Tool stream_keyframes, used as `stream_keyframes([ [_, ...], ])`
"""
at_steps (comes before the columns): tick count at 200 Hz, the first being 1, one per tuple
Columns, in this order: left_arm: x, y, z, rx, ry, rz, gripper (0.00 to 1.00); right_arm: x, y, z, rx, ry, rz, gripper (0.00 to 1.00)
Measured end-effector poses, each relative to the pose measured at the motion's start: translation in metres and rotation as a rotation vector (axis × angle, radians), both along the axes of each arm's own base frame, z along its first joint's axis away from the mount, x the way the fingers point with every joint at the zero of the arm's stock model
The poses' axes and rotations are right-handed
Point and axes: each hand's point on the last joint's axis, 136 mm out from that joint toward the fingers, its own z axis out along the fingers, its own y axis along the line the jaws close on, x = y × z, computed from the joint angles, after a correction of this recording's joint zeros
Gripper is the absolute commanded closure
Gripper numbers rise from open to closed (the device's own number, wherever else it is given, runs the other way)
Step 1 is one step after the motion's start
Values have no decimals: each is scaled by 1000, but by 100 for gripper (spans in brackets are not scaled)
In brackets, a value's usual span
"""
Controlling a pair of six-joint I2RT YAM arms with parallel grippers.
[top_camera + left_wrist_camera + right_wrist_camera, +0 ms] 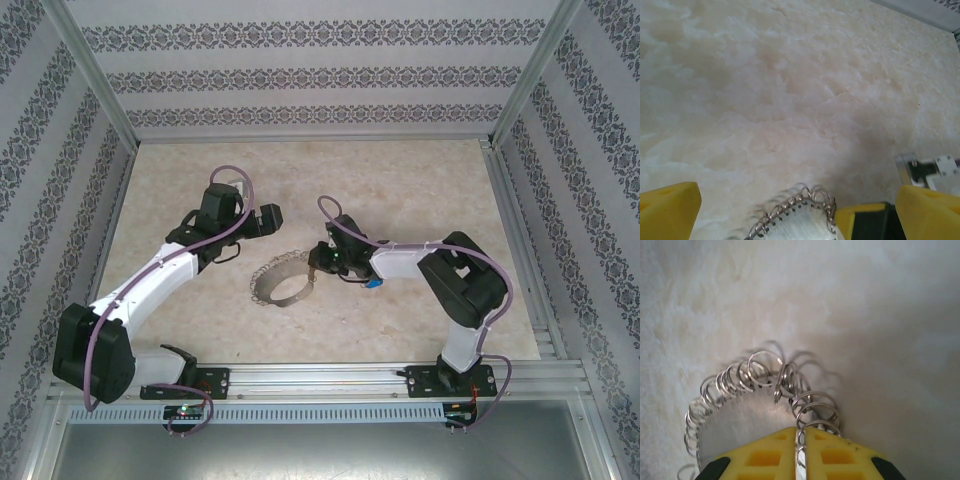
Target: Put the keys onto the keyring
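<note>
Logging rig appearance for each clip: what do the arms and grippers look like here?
The left arm and right arm have white link shells, black joints and black wrists, each trailing a purple cable. The left gripper and right gripper have bright yellow fingers; the right's show square moulded recesses.

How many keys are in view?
1: a blue-headed key just below the right arm in the top view, near the keyring. Others may be hidden under the arms.
</note>
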Motion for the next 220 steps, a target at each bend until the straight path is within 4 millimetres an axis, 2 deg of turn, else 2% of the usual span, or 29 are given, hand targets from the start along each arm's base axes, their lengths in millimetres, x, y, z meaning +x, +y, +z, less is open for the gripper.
stream_keyframes([
  [14,-2,-1,-2,2,2,-8,0,11,1,1,10,-9,-8,81],
  [41,-8,-6,-6,-1,13,-35,0,21,0,7,38,-26,-2,54],
  [57,-12,-14,-5,-10,15,-72,0,20,-3,16,50,-40,4,44],
  [80,-23,-27,-3,-29,28,-140,1,7,-14,47,67,-99,13,33],
  [109,-37,-44,-5,-58,58,-207,1,-4,-30,90,73,-223,22,14],
  [122,-42,-52,-5,-75,71,-229,1,-8,-39,96,44,-264,20,13],
  [137,-46,-57,-5,-94,82,-235,1,-13,-48,93,5,-287,30,16],
  [161,-48,-59,-6,-121,103,-220,1,-28,-59,72,-54,-264,69,22],
  [180,-49,-62,-7,-150,124,-207,1,-41,-66,53,-82,-228,81,23],
  [203,-51,-70,-9,-198,160,-181,2,-54,-77,45,-106,-216,69,20],
  [220,-56,-75,-18,-232,207,-143,3,-54,-83,50,-117,-236,45,12],
])
